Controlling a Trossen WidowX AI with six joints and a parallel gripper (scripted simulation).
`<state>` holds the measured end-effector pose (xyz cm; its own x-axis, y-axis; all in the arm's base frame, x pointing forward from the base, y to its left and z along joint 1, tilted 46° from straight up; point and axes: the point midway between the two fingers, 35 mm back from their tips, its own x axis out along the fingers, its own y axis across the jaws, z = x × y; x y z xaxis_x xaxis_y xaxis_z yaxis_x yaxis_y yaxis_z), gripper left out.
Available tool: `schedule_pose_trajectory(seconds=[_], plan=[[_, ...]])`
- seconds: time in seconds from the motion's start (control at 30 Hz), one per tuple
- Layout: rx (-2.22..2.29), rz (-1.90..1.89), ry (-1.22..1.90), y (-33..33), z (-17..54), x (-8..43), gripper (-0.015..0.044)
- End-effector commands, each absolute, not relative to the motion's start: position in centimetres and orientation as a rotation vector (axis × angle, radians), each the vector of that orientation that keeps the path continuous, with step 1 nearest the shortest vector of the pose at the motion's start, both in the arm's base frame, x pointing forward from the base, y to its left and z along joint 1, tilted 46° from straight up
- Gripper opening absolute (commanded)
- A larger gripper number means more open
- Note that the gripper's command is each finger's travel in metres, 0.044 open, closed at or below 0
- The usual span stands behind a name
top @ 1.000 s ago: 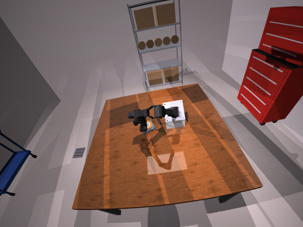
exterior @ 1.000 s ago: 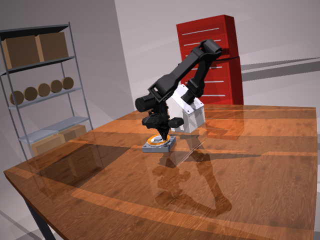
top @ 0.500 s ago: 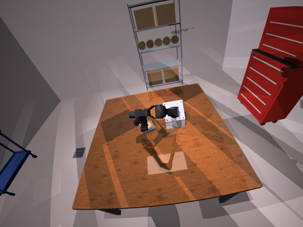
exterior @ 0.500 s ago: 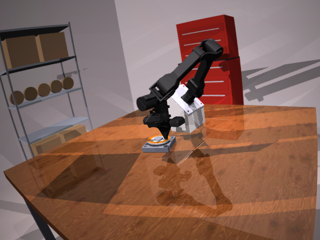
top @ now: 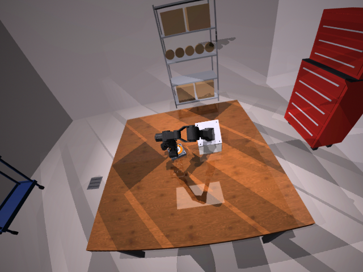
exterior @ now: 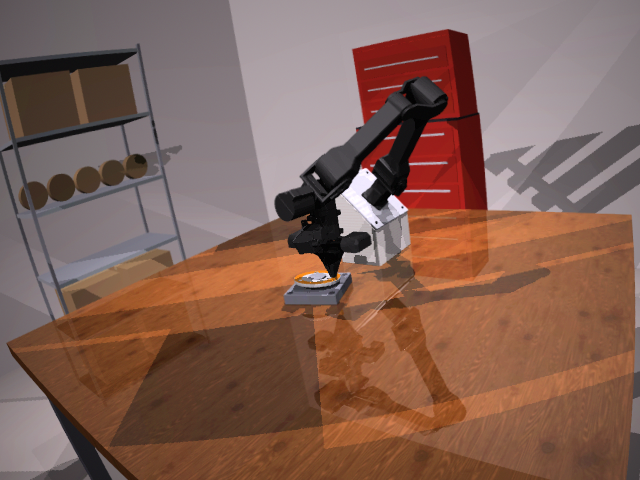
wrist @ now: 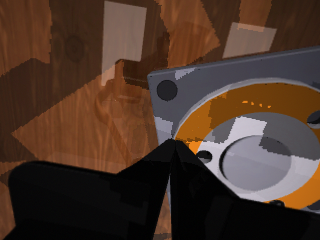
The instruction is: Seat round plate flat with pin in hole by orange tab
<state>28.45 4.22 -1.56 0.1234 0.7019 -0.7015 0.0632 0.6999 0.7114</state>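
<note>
The round plate (wrist: 250, 150) is grey with an orange rim and sits on the post (wrist: 252, 162) in the square grey base (wrist: 230, 100). It also shows in the exterior view (exterior: 315, 279) and, partly hidden under the arm, in the top view (top: 179, 151). A small hole (wrist: 204, 156) in the plate lies near the fingertips. My gripper (wrist: 173, 146) is shut with nothing between the fingers; its tips rest at the plate's orange rim on the left side. In the exterior view the gripper (exterior: 331, 272) points down onto the plate's right edge. The pin and the orange tab are not clear to see.
The arm's white mount block (exterior: 379, 227) stands just behind the base on the wooden table. A metal shelf (exterior: 77, 170) and a red tool cabinet (exterior: 429, 118) stand beyond the table. A blue cart (top: 11, 202) stands on the floor at the left.
</note>
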Motion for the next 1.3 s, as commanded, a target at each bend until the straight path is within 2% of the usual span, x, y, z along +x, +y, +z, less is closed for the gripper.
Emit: schedule_pose_trajectory(seconds=[0.0,0.6,0.97,1.27], plan=[[0.698,0.524,1.404,4.4,-1.7,27.8,0.0000],[0.698,0.524,1.404,4.5,-1.8,27.3,0.0000],[0.696,0.522,1.405,1.3,1.1,26.3,0.0000],[0.708,0.523,1.415,1.8,0.5,26.3,0.0000]])
